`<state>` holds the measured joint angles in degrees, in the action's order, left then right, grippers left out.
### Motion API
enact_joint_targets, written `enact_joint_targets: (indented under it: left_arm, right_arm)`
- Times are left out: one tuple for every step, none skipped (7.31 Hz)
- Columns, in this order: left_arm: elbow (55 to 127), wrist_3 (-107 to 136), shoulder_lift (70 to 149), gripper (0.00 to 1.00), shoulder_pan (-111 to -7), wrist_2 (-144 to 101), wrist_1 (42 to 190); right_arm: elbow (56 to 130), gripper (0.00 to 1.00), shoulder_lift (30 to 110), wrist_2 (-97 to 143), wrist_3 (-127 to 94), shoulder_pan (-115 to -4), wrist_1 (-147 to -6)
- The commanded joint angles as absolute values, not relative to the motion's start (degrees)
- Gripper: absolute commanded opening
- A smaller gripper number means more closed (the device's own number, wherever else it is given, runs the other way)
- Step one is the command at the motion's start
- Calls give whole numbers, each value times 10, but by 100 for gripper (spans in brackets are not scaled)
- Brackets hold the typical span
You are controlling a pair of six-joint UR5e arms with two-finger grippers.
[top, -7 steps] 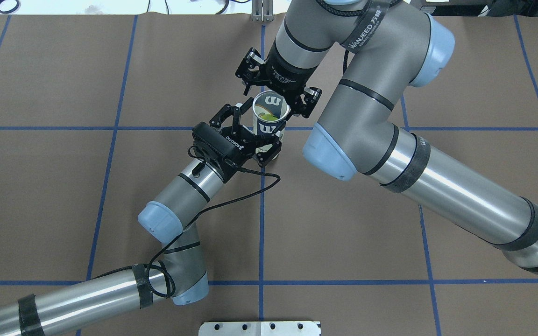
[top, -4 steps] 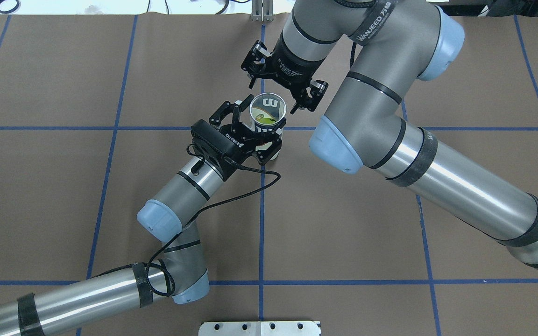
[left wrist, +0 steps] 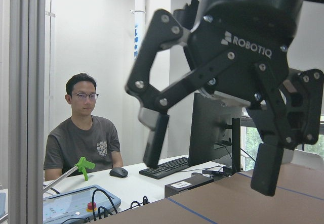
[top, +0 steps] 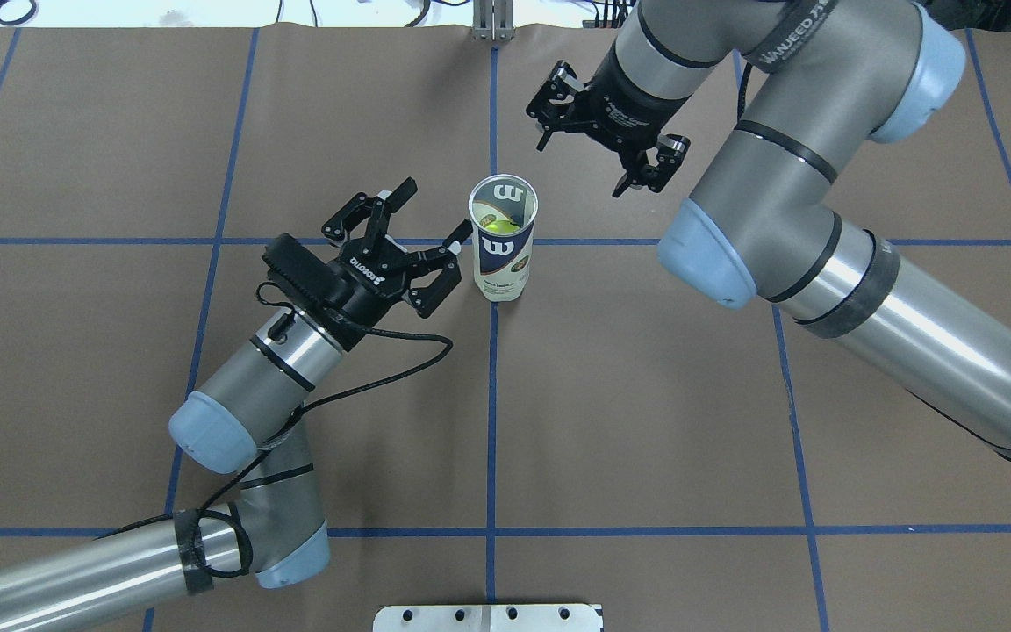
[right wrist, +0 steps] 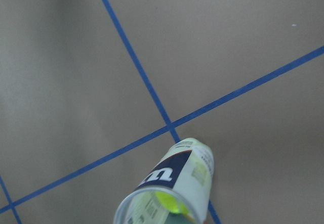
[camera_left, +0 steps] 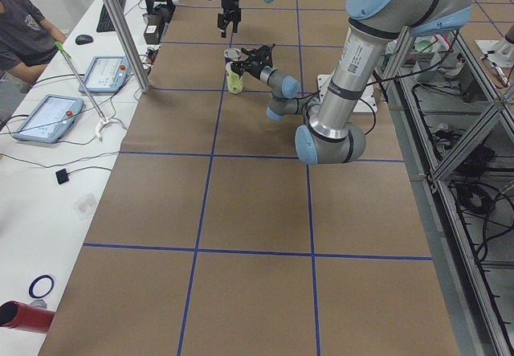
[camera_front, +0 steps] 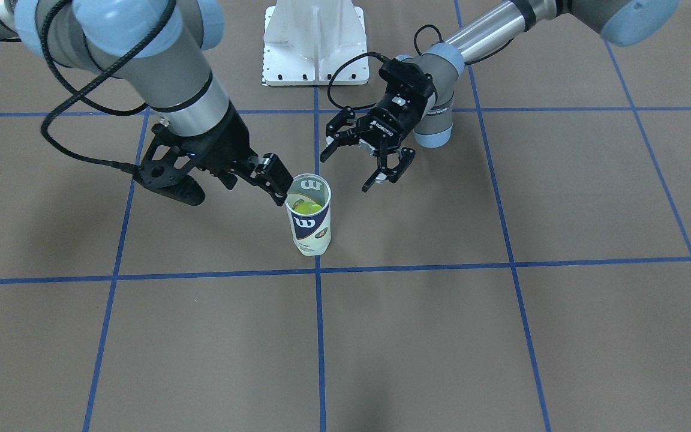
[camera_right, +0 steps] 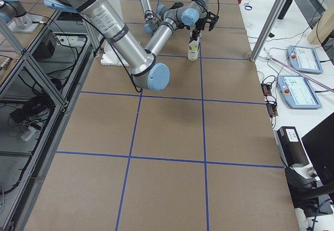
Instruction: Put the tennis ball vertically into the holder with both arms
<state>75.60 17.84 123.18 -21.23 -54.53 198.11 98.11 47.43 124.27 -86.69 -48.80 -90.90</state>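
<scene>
Left pincer gapes beside upright holder (ball inside).

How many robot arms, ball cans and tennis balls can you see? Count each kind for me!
Robot arms: 2, the left arm and the right arm
Ball cans: 1, the holder, standing upright
Tennis balls: 1 showing, the tennis ball inside the holder
Total: 4

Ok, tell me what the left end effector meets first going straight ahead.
Likely nothing: the left end effector points just past the can, though it could clip the can; depth is unclear.
</scene>
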Motion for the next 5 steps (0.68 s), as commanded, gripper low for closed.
enact_joint_targets:
  left_arm:
    - [795, 198, 1201, 83, -228, -443, 1988]
    - [792, 199, 1196, 83, -253, -435, 1979]
    - [788, 212, 1153, 83, -274, -435, 1974]
    - [770, 255, 1110, 83, -311, -439, 1961]
    - [752, 271, 1100, 84, -348, -453, 1932]
  right_arm:
    - [995, 99, 527, 1252, -784, -532, -910]
    - [996, 99, 551, 1255, -743, -547, -908]
    - [998, 99, 569, 1255, -699, -568, -907]
    - [998, 99, 587, 1254, -669, -580, -906]
    - [998, 99, 602, 1253, -641, -592, -905]
